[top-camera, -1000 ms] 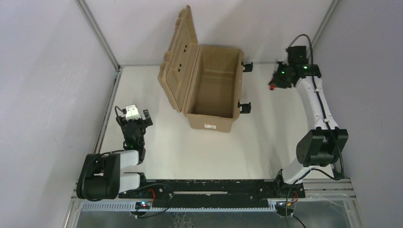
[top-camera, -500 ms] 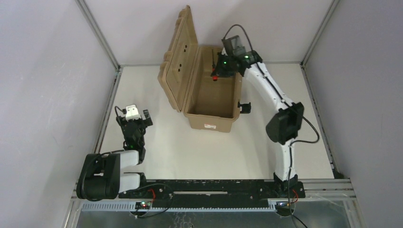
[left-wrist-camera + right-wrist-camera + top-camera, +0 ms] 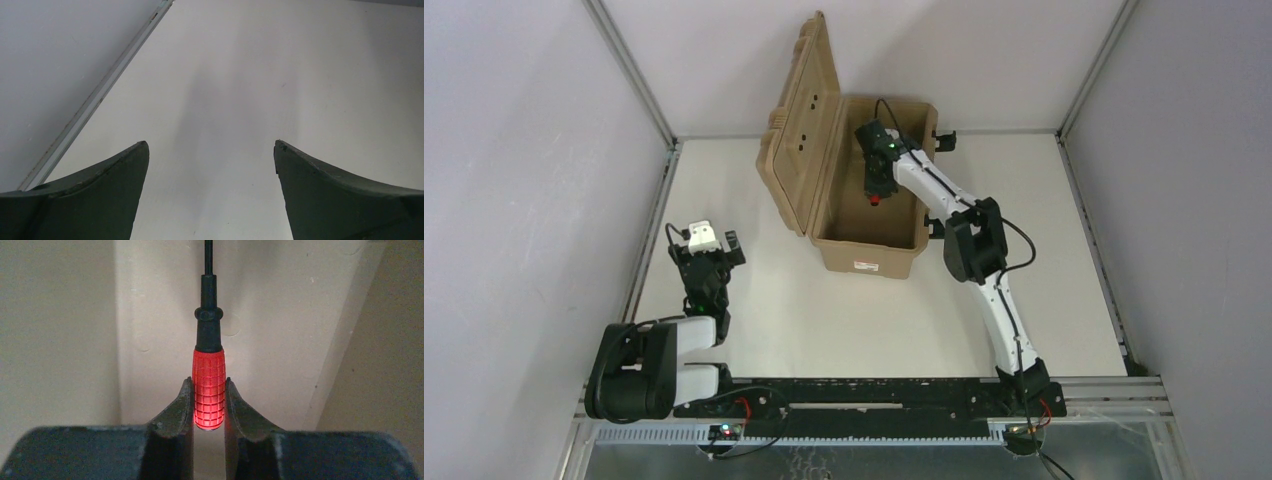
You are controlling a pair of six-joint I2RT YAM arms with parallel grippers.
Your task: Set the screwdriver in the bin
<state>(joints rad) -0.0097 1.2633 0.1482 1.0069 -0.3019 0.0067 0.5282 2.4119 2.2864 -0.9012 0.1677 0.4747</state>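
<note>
The tan bin stands open at the back middle of the table, its ribbed lid upright on the left side. My right gripper reaches down inside the bin and is shut on the screwdriver. In the right wrist view the red gridded handle sits between my two fingers, and the dark shaft points away toward the bin's tan inner wall. My left gripper is open and empty over the table at the left; its view shows bare white table, with the metal rail and grey wall at the left.
Black latches hang off the bin's right side, and a white label is on its near end. A metal frame rail runs along the table's left edge, and grey walls close in both sides.
My right arm has swung from the table's right side over to the bin and lowered the screwdriver inside it. The left arm has not moved.
</note>
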